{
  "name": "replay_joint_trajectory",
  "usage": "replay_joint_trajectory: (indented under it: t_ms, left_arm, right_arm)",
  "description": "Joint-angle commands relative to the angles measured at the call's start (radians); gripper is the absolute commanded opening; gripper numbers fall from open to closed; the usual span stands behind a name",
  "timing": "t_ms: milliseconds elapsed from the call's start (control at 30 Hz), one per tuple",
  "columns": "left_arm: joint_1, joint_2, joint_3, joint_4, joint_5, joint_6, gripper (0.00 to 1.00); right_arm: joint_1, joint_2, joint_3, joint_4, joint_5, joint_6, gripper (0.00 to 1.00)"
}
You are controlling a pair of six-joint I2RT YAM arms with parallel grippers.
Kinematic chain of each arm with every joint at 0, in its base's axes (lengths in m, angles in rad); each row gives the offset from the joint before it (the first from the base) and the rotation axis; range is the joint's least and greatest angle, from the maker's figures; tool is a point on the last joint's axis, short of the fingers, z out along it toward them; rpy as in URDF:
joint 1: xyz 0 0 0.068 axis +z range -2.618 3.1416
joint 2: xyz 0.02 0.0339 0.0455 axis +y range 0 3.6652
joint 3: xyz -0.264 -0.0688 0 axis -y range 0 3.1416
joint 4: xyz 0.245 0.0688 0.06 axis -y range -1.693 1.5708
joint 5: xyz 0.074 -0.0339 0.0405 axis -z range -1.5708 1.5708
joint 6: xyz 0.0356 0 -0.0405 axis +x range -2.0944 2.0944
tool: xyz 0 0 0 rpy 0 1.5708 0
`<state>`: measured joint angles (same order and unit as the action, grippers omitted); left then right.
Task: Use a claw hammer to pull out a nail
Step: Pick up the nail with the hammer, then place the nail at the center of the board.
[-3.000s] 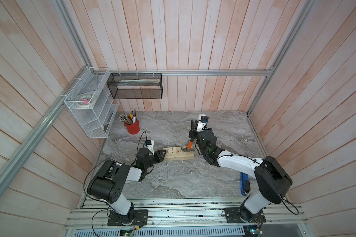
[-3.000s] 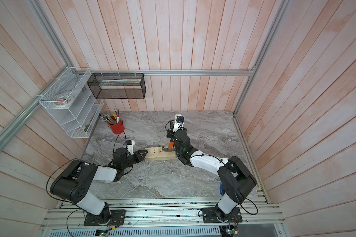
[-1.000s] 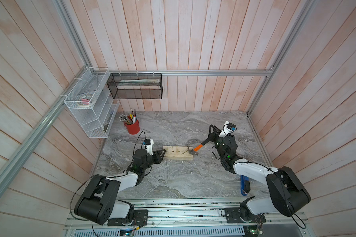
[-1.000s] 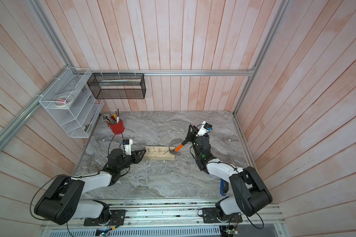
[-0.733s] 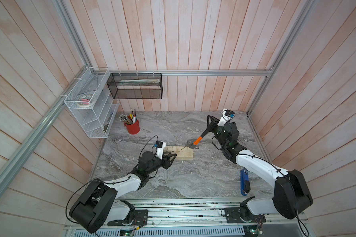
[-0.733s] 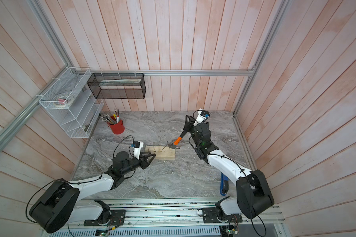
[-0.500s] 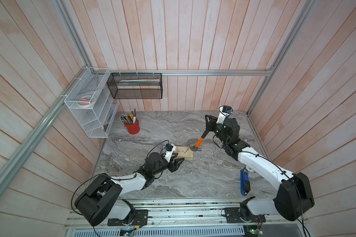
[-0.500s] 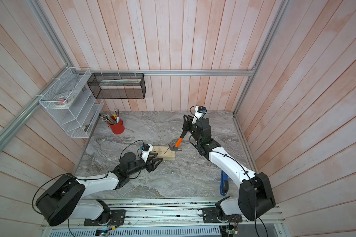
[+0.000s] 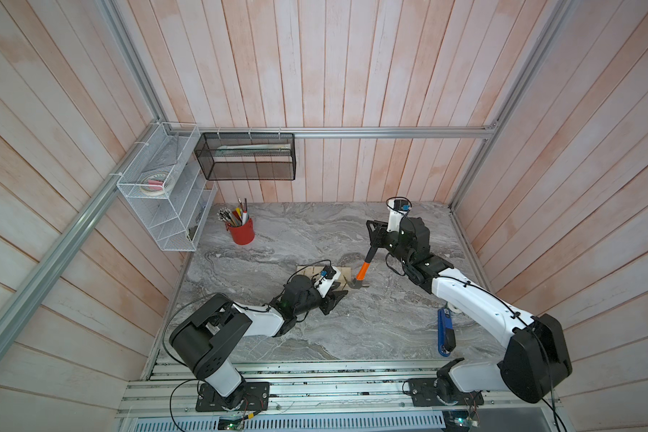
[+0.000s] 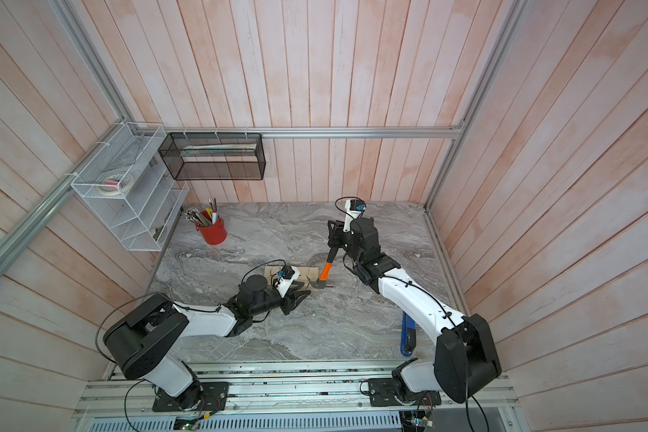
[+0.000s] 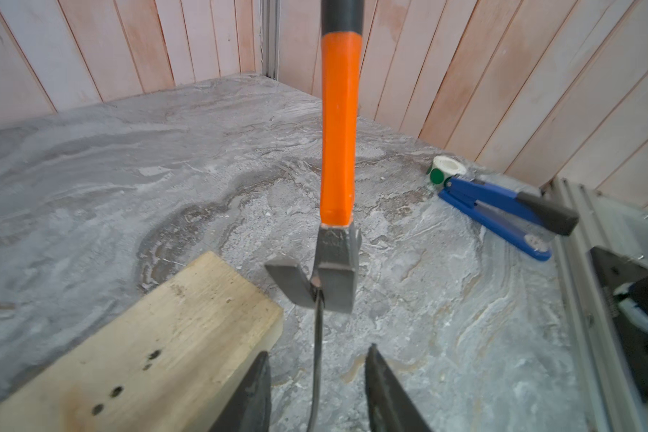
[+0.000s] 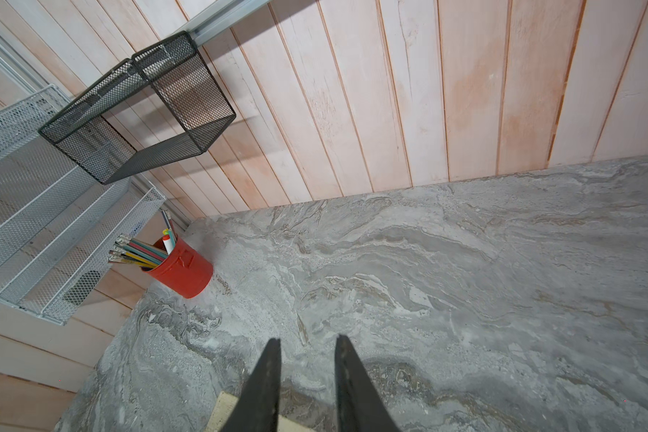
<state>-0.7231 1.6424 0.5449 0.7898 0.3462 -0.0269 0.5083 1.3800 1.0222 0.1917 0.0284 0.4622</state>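
Small claw hammer (image 11: 337, 149), steel head, orange-and-black handle: judged rigid and head-heavy; grip the black end. It hangs near-upright just off the pale wooden block (image 11: 158, 336), with the dark nail (image 11: 318, 329) in its claw. The right gripper (image 12: 308, 338) clamps the handle. The left gripper (image 11: 317, 349) stands part-open, its jaws either side of the nail. One second ago the head sat at the block, handle slanted.

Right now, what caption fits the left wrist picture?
Claw hammer hooks a nail beside the wood block, left pincer open around it.

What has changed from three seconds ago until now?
The right gripper, shut on the hammer, swung right and drew the head off the block; a nail hangs from the claw. The left gripper went from the block's left end to the right end, jaws open around the nail. Block and red cup stayed.
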Motion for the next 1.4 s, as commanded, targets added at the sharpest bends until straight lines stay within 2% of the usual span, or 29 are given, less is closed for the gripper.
replay_joint_trajectory:
  t_ms: [0,33,333,533,700,767,900,1000,1067,1233,1367]
  left_arm:
    - [-0.002,0.028,0.026,0.057,0.050,-0.003,0.22]
    - [-0.001,0.032,0.028,0.060,0.051,-0.005,0.16]
    - [0.005,0.021,0.021,0.053,0.088,0.007,0.00]
    - [0.027,0.008,0.030,0.031,0.176,-0.014,0.00]
    - [0.105,-0.003,-0.017,0.152,0.341,-0.161,0.00]
    - [0.130,-0.019,-0.039,0.180,0.353,-0.217,0.00]
    - [0.212,-0.075,-0.126,0.275,0.300,-0.412,0.00]
    - [0.313,-0.130,-0.183,0.217,0.193,-0.583,0.00]
    - [0.362,-0.183,-0.206,0.094,0.113,-0.648,0.00]
    - [0.393,-0.299,-0.169,-0.322,-0.109,-0.650,0.00]
    - [0.422,-0.291,-0.101,-0.552,-0.207,-0.624,0.00]
  right_arm:
    - [0.006,-0.045,0.036,0.037,-0.025,0.007,0.00]
    - [0.007,-0.045,0.032,0.039,-0.027,0.005,0.00]
    - [0.010,-0.063,-0.022,0.103,-0.066,-0.093,0.00]
    - [0.040,-0.109,-0.107,0.199,-0.025,-0.228,0.00]
    - [0.101,-0.123,-0.141,0.253,0.078,-0.329,0.00]
    - [0.137,-0.112,-0.139,0.269,0.136,-0.362,0.00]
    - [0.213,-0.076,-0.107,0.302,0.305,-0.392,0.00]
    - [0.274,-0.020,-0.048,0.307,0.441,-0.419,0.00]
    - [0.304,0.026,0.000,0.301,0.494,-0.432,0.00]
    - [0.339,0.148,0.119,0.274,0.554,-0.427,0.00]
    - [0.351,0.230,0.206,0.246,0.550,-0.410,0.00]
